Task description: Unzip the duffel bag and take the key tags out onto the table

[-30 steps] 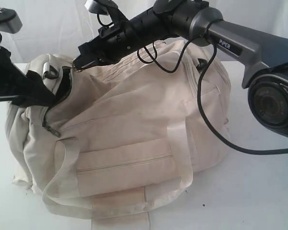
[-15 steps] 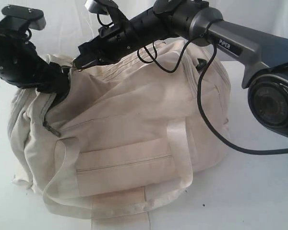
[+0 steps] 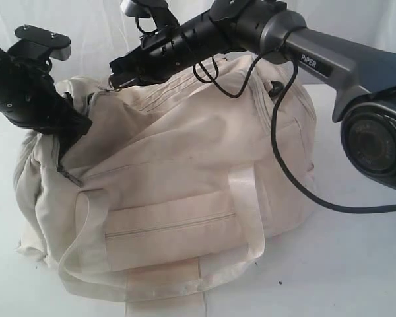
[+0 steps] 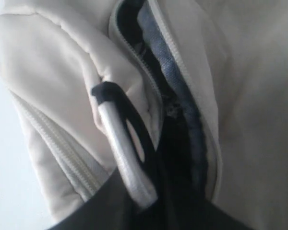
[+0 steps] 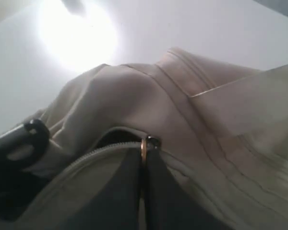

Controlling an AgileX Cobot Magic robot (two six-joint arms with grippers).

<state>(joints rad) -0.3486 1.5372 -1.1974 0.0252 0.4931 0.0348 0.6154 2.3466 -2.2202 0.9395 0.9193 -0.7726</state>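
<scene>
The cream duffel bag [image 3: 185,165] lies on the white table [image 3: 356,264], its top zip parted at the left end, with dark lining [image 4: 182,143] showing inside. My left gripper [image 3: 76,129] [image 4: 144,124] reaches down at that gap. One pale finger [image 4: 122,143] lies outside on the fabric and the other sits in the dark inside, the jaws close together astride the zip edge [image 4: 151,91]. My right gripper [image 3: 115,71] [image 5: 144,153] reaches across the bag's top and is shut on the metal ring zipper pull [image 5: 143,146]. The key tags are hidden.
A second zipper pull [image 3: 69,177] hangs on the bag's left side. The webbing strap [image 3: 247,205] loops over the front zip pocket [image 3: 171,224]. A black cable [image 3: 284,158] droops from the right arm across the bag's right end. Bare table lies at the right.
My left arm came down and swung over the bag's left end, and its jaws closed from wide open at the zip opening. The right gripper stayed shut on the ring, barely moving.
</scene>
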